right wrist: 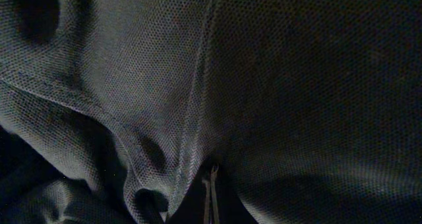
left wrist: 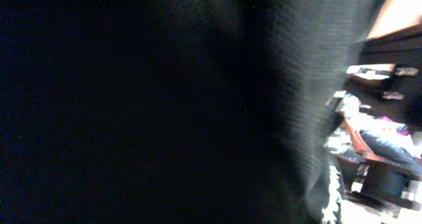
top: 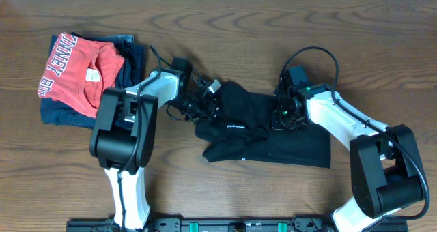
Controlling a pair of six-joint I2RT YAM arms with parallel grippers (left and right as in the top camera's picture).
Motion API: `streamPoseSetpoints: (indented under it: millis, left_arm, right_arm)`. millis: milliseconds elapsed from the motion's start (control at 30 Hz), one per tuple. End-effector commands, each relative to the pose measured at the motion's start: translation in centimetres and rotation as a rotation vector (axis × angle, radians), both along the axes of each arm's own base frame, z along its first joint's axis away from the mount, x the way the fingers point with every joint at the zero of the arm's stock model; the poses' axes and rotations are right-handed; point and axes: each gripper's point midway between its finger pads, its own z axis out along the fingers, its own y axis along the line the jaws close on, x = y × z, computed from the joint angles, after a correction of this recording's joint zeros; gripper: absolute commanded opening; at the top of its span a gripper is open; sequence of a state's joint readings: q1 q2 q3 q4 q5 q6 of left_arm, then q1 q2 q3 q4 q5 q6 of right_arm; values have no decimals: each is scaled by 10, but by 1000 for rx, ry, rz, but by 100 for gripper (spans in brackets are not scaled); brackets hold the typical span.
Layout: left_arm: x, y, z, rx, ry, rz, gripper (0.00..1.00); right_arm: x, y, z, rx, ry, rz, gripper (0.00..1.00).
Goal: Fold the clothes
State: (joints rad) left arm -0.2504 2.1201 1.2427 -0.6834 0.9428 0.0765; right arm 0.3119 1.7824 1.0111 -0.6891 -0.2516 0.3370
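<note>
The left gripper (top: 200, 102) sits at the left end of the large black soft-fabric short-sleeved shirt (top: 287, 147) — bunched on the brown wooden table (top: 205, 191), long axis left-right — and the right gripper (top: 282, 114) is over its upper-right part. Fabric fills both wrist views, so I cannot tell either grip.

Black shirt (top: 293, 147); red shirt (top: 78, 75), white lettering; navy garment (top: 133, 58); brown wood-grain table (top: 225, 198).

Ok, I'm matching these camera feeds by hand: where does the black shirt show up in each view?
Overhead: black shirt lies crumpled at the table centre.
Left wrist: black shirt fills nearly the whole frame, blurred.
Right wrist: black shirt fills the frame, creased, close up.
Shared landmark: its fine knit weave, visible in both wrist views, too small overhead.
</note>
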Motion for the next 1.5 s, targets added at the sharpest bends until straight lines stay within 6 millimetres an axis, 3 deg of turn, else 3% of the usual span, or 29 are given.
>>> streamPoseSetpoints:
  millis: [0,67,233,400,600,767,900,1033,1167,1200,1233,1267,1300,1467]
  left_arm:
    - [-29,26,-53,208,99,-28,15]
    - [-31,29,-50,219,117,-25,6]
    - [-36,62,-30,394,138,-39,6]
    - [-29,86,27,523,28,-41,6]
    - [-18,71,108,479,-189,56,6]
    - [-19,28,144,413,-301,134,6]
    - [-23,5,136,491,-337,145,6]
    - [-29,-19,116,555,-363,109,7]
    - [-32,-56,90,543,-370,69,13]
    - [-33,-65,83,540,-367,61,15]
    - [-36,-72,76,542,-363,51,24]
    - [-39,-79,69,543,-359,38,38]
    - [-42,-84,64,540,-356,26,43]
    - [-58,-105,61,478,-328,-28,49]
  right_arm:
    - [-4,1,-4,2,22,-10,1]
    - [-5,0,-3,1,25,-13,1]
    - [-4,-10,18,3,-5,-41,1]
    - [2,-36,60,-29,-118,-102,1]
    - [4,-63,98,-59,-236,-163,1]
    - [4,-81,105,-95,-261,-205,1]
    - [2,-86,104,-101,-247,-220,1]
    - [0,-86,103,-103,-238,-219,1]
    - [-1,-86,103,-104,-232,-218,1]
    - [-1,-86,103,-104,-231,-218,1]
    - [-2,-86,103,-105,-229,-218,1]
    - [-2,-86,103,-105,-228,-218,1]
    - [-2,-86,102,-105,-228,-218,1]
    - [-3,-86,102,-105,-225,-217,3]
